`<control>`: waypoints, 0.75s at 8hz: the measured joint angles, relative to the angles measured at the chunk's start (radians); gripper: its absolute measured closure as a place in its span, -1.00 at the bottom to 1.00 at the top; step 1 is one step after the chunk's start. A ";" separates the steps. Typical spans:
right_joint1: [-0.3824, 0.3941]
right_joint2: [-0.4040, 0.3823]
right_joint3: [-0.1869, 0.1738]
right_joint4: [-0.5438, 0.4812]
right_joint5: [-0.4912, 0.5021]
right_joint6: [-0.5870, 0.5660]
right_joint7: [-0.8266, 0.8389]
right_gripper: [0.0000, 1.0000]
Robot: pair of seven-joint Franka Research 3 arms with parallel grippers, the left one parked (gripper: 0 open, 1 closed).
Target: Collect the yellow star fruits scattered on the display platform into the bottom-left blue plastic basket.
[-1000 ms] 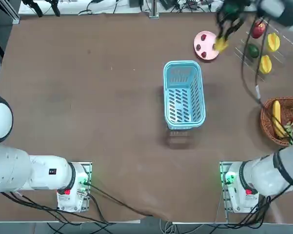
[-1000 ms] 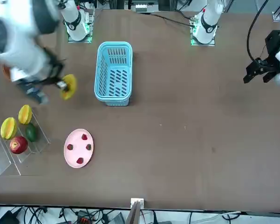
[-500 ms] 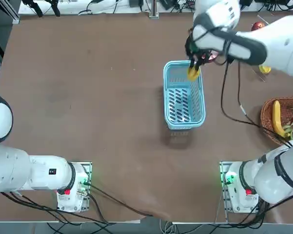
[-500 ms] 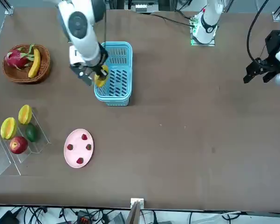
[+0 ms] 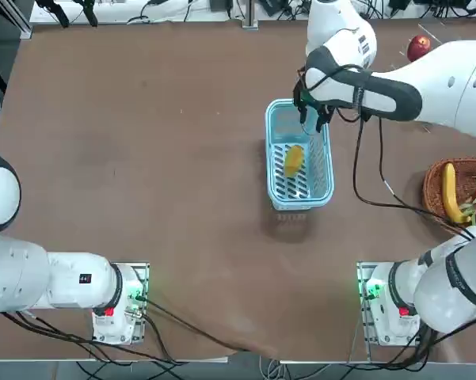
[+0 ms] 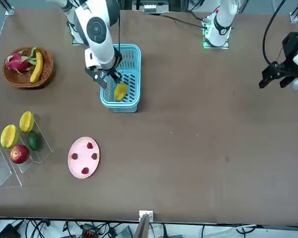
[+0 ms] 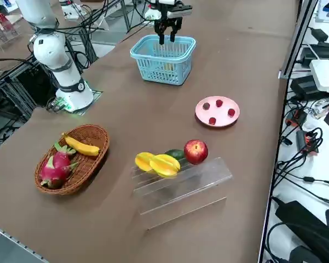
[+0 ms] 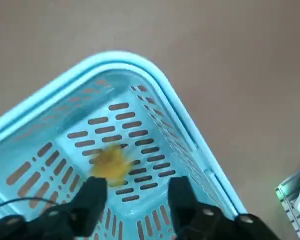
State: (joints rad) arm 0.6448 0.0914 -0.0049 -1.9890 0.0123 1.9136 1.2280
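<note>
Blue plastic basket (image 5: 329,176) stands mid-right on the worktop (image 5: 142,158), wide bare surface left of it and on its near side; pink plate (image 6: 83,161) sits past its far right part, with a gap between. Display platform (image 7: 189,183) is at far right, wicker basket (image 6: 49,77) on its near side, the two apart. Right gripper (image 8: 138,183) is over the blue basket, jaws released and spread wide, holding nothing. Counts: three star fruits, one (image 5: 294,161) within the blue basket, two (image 7: 143,161) (image 7: 165,165) on the platform; one apple (image 7: 196,152) and one green fruit (image 7: 175,154) also on the platform; four strawberries (image 6: 89,146) on the plate; one banana (image 6: 38,67) and one dragon fruit (image 6: 18,63) in the wicker basket. Right arm hides the plate and most of the platform from overhead, plus part of the blue basket's far end. Basket fruit is blurred in the wrist view, so can't tell if it's resting on the bottom; slatted wall mostly masks it from the right side. Platform is see-through, step edges hard to make out.
</note>
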 joint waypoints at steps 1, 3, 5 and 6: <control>-0.001 -0.005 -0.015 0.007 0.000 0.000 0.000 -0.96; -0.047 -0.017 -0.061 0.060 -0.009 -0.065 -0.066 -1.00; -0.178 -0.026 -0.107 0.123 -0.017 -0.125 -0.318 -1.00; -0.263 -0.026 -0.125 0.147 -0.035 -0.133 -0.444 -1.00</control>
State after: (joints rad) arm 0.3819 0.0651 -0.1303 -1.8421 -0.0223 1.7802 0.7835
